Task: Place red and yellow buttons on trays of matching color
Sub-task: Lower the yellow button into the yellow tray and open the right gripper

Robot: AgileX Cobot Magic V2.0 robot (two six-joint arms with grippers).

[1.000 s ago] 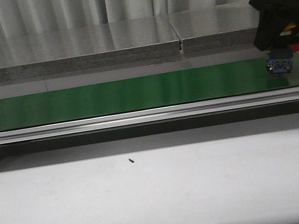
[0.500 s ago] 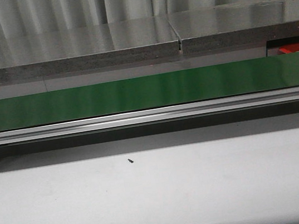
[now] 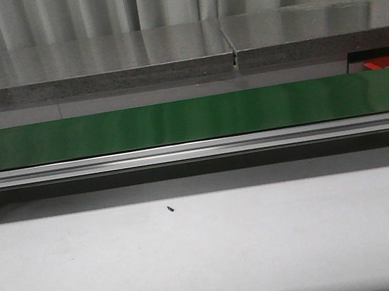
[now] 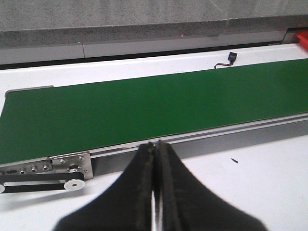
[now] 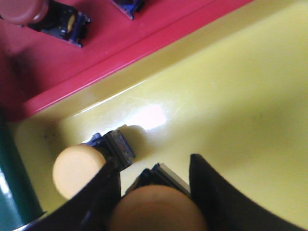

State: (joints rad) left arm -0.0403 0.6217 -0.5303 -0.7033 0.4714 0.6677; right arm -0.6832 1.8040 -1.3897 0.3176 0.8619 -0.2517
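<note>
In the right wrist view my right gripper [image 5: 154, 161] is shut on a yellow button [image 5: 159, 209], whose cap sits between the two dark fingers just above the yellow tray [image 5: 231, 96]. Another yellow button [image 5: 77, 171] lies on its side in that tray, beside one finger. The red tray [image 5: 110, 43] adjoins the yellow one and holds a red button [image 5: 24, 9]. My left gripper [image 4: 155, 144] is shut and empty, over the white table in front of the green belt [image 4: 144, 106]. Neither gripper shows in the front view, only a sliver of the red tray [image 3: 387, 60].
The green conveyor belt [image 3: 176, 121] runs across the table behind an aluminium rail [image 3: 195, 150]. A grey shelf [image 3: 95, 65] stands behind it. A small black speck [image 3: 169, 208] lies on the white table. A small wired connector [image 4: 231, 57] lies beyond the belt.
A few seconds ago my right arm hung at the front view's right edge with a button in its gripper. It has since moved out of that view to the right.
</note>
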